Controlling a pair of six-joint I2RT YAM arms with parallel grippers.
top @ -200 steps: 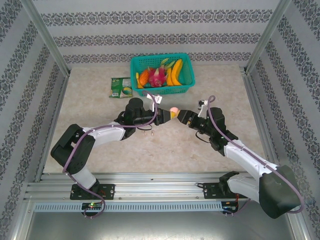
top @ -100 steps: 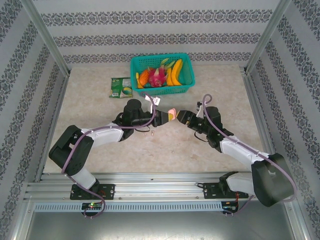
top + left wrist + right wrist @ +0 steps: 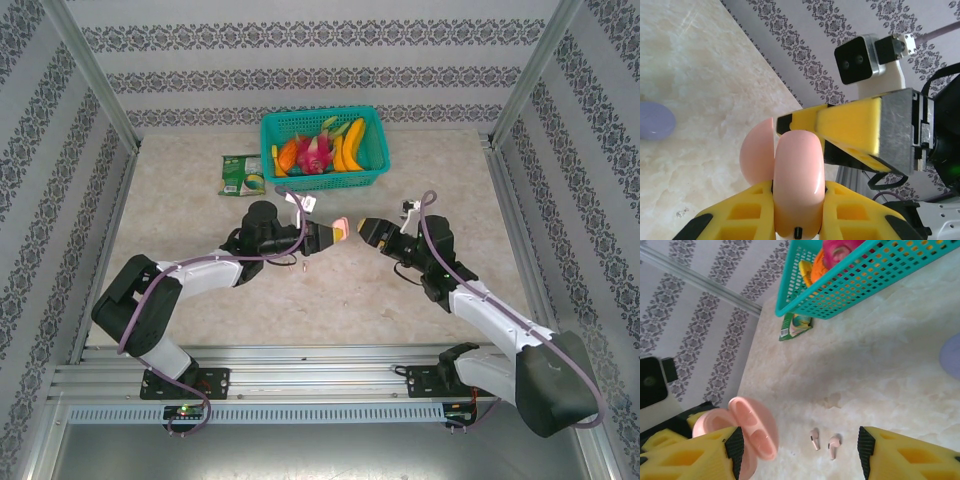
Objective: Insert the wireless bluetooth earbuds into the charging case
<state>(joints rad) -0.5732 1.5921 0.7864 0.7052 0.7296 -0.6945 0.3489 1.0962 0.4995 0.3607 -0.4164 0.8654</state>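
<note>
My left gripper (image 3: pixel 797 202) is shut on a pink round charging case (image 3: pixel 795 170), held above the table with its lid swung open (image 3: pixel 752 432). In the top view the case (image 3: pixel 341 231) sits between the left gripper (image 3: pixel 328 236) and the right gripper (image 3: pixel 366 229). My right gripper (image 3: pixel 800 452) is open and wide, one finger (image 3: pixel 855 127) close beside the lid; I cannot tell if it touches. Two pinkish earbuds (image 3: pixel 814 438) (image 3: pixel 834 446) lie on the table below, between the right fingers.
A teal basket (image 3: pixel 322 182) of toy fruit stands at the back centre, a green packet (image 3: pixel 241 174) to its left. A lilac cable loops over the marble table (image 3: pixel 200 220); it also appears as a lilac shape (image 3: pixel 951 356) at the frame edge.
The left gripper has carried the pink case slightly to the left. The right gripper has stayed close beside it, shifting only a little.
</note>
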